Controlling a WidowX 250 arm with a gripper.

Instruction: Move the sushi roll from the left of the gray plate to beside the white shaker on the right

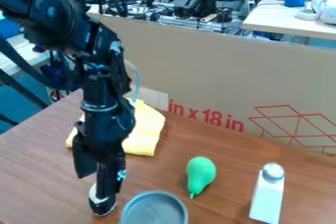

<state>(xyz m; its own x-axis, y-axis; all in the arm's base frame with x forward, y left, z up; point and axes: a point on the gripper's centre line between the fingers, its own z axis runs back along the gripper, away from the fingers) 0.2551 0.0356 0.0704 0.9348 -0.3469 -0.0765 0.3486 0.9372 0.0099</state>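
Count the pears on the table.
1: the green pear, between the bowl and the white shaker, slightly farther back. The arm may hide others.

And on the table (39, 169), the bowl (155, 192) sits at the near edge of the view, the tool (100, 188) just to its left. Over to the right, the pear (201, 171) lies a little behind the bowl, and farther right, here's the bottle (267, 198). Behind the tool, there's the cloth (146, 128), left of the pear and farther back. Behind them all runs the cardboard panel (216, 66)!
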